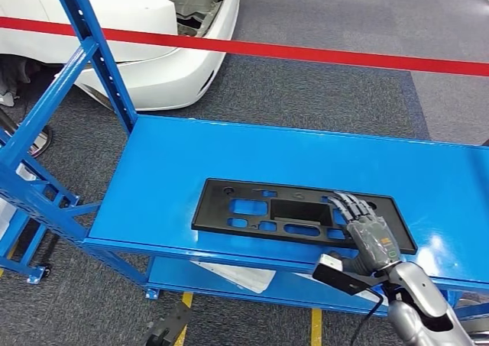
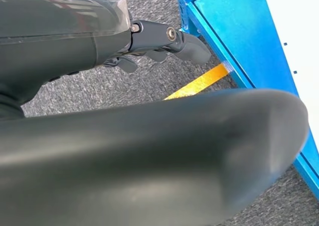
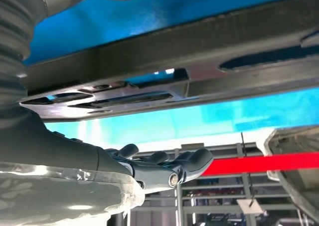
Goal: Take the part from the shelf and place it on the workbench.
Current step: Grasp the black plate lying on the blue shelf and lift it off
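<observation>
The part (image 1: 260, 208) is a flat black plastic panel with several cut-outs. It lies along the front of the blue shelf board (image 1: 173, 170). My right hand (image 1: 369, 227) stretches over the panel's right end with its fingers straight and spread, gripping nothing. In the right wrist view the panel (image 3: 188, 51) runs across the picture and a strip of blue shelf shows between it and the fingers (image 3: 165, 166). My left hand (image 2: 161, 41) hangs low beside the shelf frame, above the carpet, with nothing in its fingers.
A slanted blue upright (image 1: 92, 48) rises at the shelf's left end. A lower board carries a white sheet (image 1: 236, 273). Behind the shelf stand a white car (image 1: 150, 48) and a red barrier tape (image 1: 288, 53). Yellow floor marking (image 1: 315, 327) runs under the rack.
</observation>
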You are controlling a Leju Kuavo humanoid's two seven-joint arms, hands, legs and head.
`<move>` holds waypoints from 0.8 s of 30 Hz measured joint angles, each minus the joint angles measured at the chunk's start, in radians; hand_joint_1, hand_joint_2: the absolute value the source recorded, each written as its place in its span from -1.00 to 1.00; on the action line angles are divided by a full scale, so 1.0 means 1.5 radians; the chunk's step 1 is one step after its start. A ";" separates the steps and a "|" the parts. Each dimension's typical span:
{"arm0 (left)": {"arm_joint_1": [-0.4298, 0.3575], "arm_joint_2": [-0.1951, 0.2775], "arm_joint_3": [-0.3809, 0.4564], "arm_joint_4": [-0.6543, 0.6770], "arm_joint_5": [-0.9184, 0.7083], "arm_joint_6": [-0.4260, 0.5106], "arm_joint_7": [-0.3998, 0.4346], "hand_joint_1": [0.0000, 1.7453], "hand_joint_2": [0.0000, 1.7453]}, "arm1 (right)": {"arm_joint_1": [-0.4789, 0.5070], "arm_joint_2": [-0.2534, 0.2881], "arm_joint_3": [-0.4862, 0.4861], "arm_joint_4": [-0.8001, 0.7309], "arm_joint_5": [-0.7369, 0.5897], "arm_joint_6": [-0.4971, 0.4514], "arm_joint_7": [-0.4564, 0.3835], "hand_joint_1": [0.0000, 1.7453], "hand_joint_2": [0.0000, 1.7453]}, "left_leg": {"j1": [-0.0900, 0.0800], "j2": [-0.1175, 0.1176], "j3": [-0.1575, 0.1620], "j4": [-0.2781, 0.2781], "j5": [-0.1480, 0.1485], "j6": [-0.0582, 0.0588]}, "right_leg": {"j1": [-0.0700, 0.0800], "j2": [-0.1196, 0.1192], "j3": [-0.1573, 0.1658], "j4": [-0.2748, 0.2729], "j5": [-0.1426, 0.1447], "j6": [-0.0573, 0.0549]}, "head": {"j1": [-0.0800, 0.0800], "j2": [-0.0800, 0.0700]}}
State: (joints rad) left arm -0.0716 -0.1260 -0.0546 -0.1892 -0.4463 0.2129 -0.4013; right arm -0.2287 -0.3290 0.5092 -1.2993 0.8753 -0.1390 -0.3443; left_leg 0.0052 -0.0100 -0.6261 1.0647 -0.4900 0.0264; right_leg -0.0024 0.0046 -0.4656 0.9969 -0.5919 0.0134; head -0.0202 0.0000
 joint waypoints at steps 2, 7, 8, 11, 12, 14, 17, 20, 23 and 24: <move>0.000 0.000 0.000 0.000 -0.001 0.000 0.000 -1.00 -1.00 | 0.000 0.003 0.000 0.003 0.001 -0.009 0.001 -1.00 1.00 | 0.000 0.000 0.000 0.000 0.000 0.000 | 0.000 0.000 0.000 0.000 0.000 0.000 | 0.000 0.000; 0.000 0.000 0.000 0.000 -0.010 0.000 0.001 -1.00 -1.00 | -0.001 0.008 -0.011 0.009 0.006 -0.019 0.005 -1.00 1.00 | 0.000 0.000 0.000 0.000 0.000 0.000 | 0.000 0.000 0.000 0.000 0.000 0.000 | 0.000 0.000; 0.000 0.000 0.000 0.000 -0.010 0.000 0.002 -1.00 -1.00 | -0.001 0.008 -0.014 0.011 0.008 -0.020 0.006 -1.00 1.00 | 0.000 0.000 0.000 0.000 0.000 0.000 | 0.000 0.000 0.000 0.000 0.000 0.000 | 0.000 0.000; 0.000 -0.001 0.000 0.000 -0.011 0.000 0.002 -1.00 -1.00 | -0.001 0.009 -0.020 0.018 0.013 -0.020 0.011 -1.00 1.00 | 0.000 0.000 0.000 0.000 0.000 0.000 | 0.000 0.000 0.000 0.000 0.000 0.000 | 0.000 0.000; 0.000 -0.001 0.000 0.000 -0.011 0.000 0.002 -1.00 -1.00 | -0.001 0.009 -0.023 0.022 0.015 -0.020 0.013 -1.00 1.00 | 0.000 0.000 0.000 0.000 0.000 0.000 | 0.000 0.000 0.000 0.000 0.000 0.000 | 0.000 0.000; 0.000 -0.001 0.000 0.000 -0.014 0.000 0.002 -1.00 -1.00 | -0.003 0.009 -0.027 0.034 0.020 -0.019 0.014 -1.00 1.00 | 0.000 0.000 0.000 0.000 0.000 0.000 | 0.000 0.000 0.000 0.000 0.000 0.000 | 0.000 0.000; 0.000 -0.001 0.001 0.000 -0.019 0.000 0.002 -1.00 -1.00 | -0.010 0.010 -0.032 0.055 0.028 -0.018 0.015 -1.00 1.00 | 0.000 0.000 0.001 0.000 0.000 0.000 | 0.000 0.000 0.000 0.000 0.000 0.000 | 0.000 0.000; 0.000 -0.001 0.001 0.000 -0.021 0.000 0.002 -1.00 -1.00 | -0.020 0.010 -0.035 0.074 0.036 -0.017 0.019 -1.00 1.00 | 0.000 0.000 0.002 0.000 0.000 0.000 | 0.000 0.000 0.001 0.000 0.000 0.000 | 0.000 0.000; 0.000 -0.001 0.003 0.000 -0.021 0.000 0.003 -1.00 -1.00 | -0.032 0.009 -0.040 0.092 0.047 -0.021 0.027 -1.00 1.00 | 0.000 0.000 0.003 0.000 0.000 0.000 | 0.000 0.000 0.002 0.000 0.000 0.000 | 0.000 0.000; 0.000 -0.001 0.004 0.000 -0.022 0.000 0.004 -1.00 -1.00 | -0.035 0.009 -0.043 0.097 0.052 -0.024 0.028 -1.00 1.00 | 0.000 0.000 0.003 0.000 0.000 0.000 | 0.000 0.000 0.002 0.000 0.000 0.000 | 0.000 0.000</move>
State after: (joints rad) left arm -0.0708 -0.1270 -0.0480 -0.1892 -0.4791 0.2130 -0.3958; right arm -0.2808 -0.3149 0.4453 -1.1540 0.9527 -0.1743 -0.3018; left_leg 0.0056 -0.0098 -0.6219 1.0647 -0.4900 0.0264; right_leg -0.0024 0.0048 -0.4621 0.9967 -0.5918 0.0134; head -0.0202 0.0000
